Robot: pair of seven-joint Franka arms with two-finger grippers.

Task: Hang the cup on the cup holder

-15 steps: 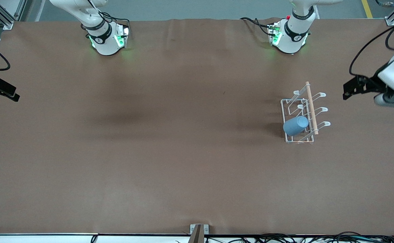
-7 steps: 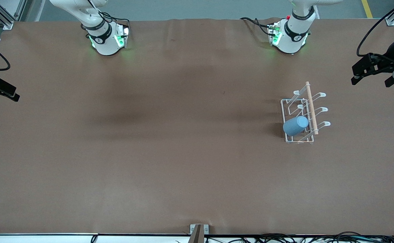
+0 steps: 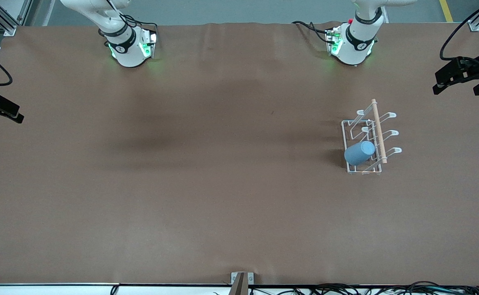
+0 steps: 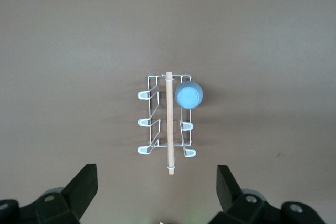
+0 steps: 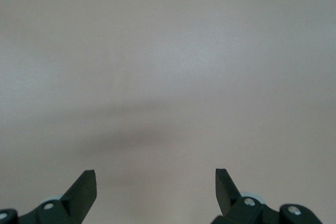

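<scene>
Hanging on the cup holder, a small light-blue cup sits tipped over one prong at the end of the rack nearest the front camera, on the side toward the right arm's end of the table. The holder is a white wire rack with loop-tipped prongs and a light wooden rod along its top. It stands on the brown table, toward the left arm's end.

The left gripper hovers high at the table's edge, well apart from the rack, its fingers spread wide and holding nothing. The right gripper is over bare table at the other end, fingers likewise parted and empty.

No brand, label or writing can be read on the cup or the rack.
</scene>
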